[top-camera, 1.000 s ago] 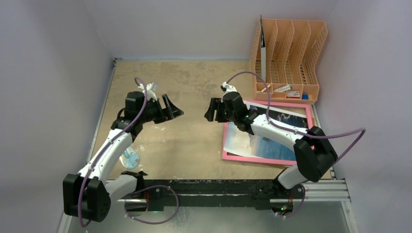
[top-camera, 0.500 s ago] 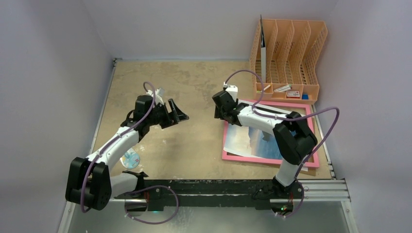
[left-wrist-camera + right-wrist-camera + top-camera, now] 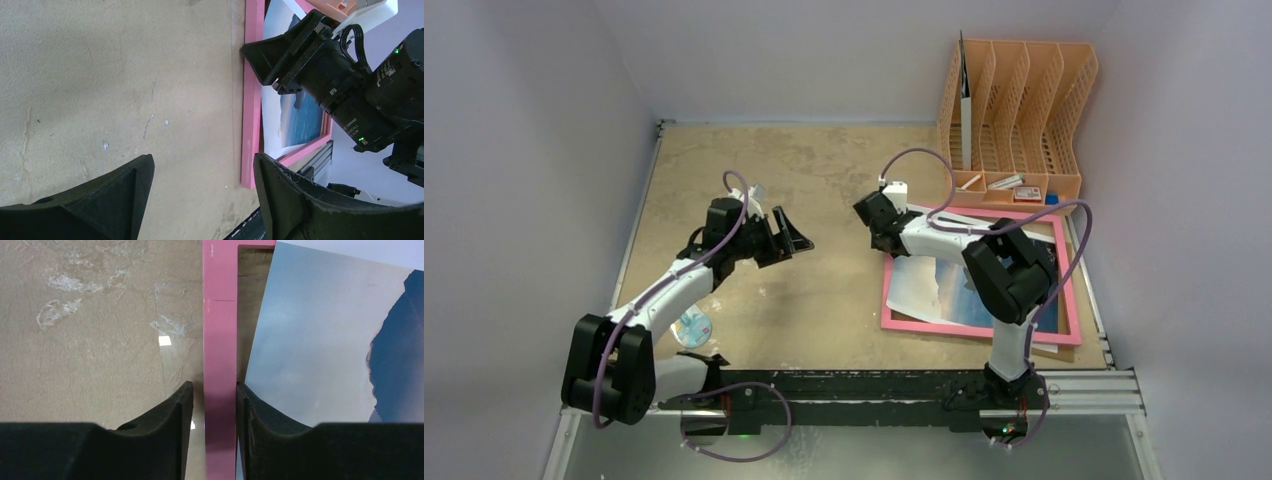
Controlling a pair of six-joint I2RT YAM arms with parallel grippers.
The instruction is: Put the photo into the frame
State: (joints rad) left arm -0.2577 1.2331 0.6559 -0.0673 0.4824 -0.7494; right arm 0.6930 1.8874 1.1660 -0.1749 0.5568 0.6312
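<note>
Tan and scuffed, the wide tabletop (image 3: 824,170) carries everything. The large rectangular frame with the thin pink edge (image 3: 944,328) lies flat on its right side. On the frame lies the task's thing, the big paper photo of blue sea, dark cliffs and pale sky (image 3: 919,285). It is face up but skewed, so it is on the frame and not yet seated in it. Just beyond stands the orange plastic file rack (image 3: 1024,110).

My right jaws straddle the frame's left rail near its far corner, one finger (image 3: 155,435) on the tabletop side and the other on the photo side. A thin strip of tabletop shows beside the rail, so I judge them open and not yet clamped. I take this placing as a way to steady or shift the frame. My left jaws hang wide apart and empty over bare tabletop, their fingers (image 3: 100,200) well clear, probably to keep out of the way.

From above, my right wrist hides its own fingertips. The right wrist view shows the wedge between the photo's edge and the rail. The left wrist view gives the side-on look at the rail.
</note>
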